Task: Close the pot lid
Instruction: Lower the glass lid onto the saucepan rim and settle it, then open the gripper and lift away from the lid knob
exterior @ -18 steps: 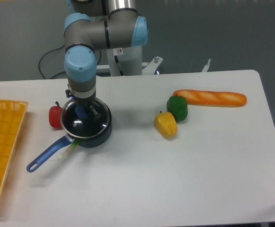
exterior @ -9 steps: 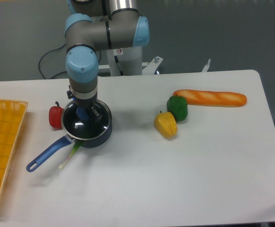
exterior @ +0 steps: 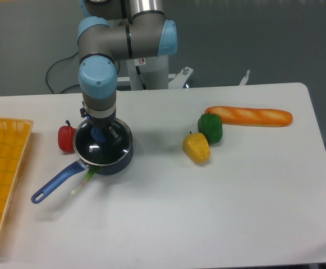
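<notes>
The dark pot (exterior: 122, 161) stands at the table's left centre, its long blue handle (exterior: 56, 181) pointing toward the front left. The glass pot lid (exterior: 97, 150) lies over the pot's mouth, roughly level with the rim. My gripper (exterior: 100, 133) comes straight down from the arm and is shut on the lid's blue knob, which is mostly hidden between the fingers.
A red pepper (exterior: 65, 138) touches the pot's left side. A pale green stalk (exterior: 82, 182) sticks out from under the lid by the handle. A green pepper (exterior: 210, 128), a yellow pepper (exterior: 197, 148) and a baguette (exterior: 249, 116) lie to the right. An orange basket (exterior: 0, 168) sits at the left edge.
The lid and my gripper have hardly moved. The green stalk moved a little.
</notes>
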{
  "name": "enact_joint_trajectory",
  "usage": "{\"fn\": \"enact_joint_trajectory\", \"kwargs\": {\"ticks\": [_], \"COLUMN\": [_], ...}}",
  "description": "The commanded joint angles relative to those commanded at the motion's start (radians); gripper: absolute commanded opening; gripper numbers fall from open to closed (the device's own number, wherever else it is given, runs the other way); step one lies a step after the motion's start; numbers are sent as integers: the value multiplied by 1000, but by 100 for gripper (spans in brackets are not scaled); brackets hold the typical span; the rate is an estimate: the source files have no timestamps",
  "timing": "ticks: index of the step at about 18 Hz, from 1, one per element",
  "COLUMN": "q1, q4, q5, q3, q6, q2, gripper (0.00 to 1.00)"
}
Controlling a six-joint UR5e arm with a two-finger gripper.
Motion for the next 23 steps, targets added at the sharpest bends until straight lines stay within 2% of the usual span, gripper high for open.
{"fn": "enact_joint_trajectory", "kwargs": {"ticks": [4, 6, 7, 9, 10, 11, 15, 16, 19, 23], "q1": [2, 2, 3, 3, 6, 6, 6, 6, 8, 37], "q4": [0, 0, 0, 0, -2, -2, -5, -6, -55, -64], "q5": [0, 0, 0, 2, 2, 3, 9, 17, 21, 23], "q3": [2, 3, 8, 11, 11, 12, 14, 21, 58, 84], "q6": [0, 2, 3, 3, 5, 3, 2, 2, 0, 5], "q2": [0, -2, -2, -3, -5, -5, -5, -5, -5, 0], "gripper": [52, 64, 73, 83, 92, 94, 96, 99, 100, 100]}}
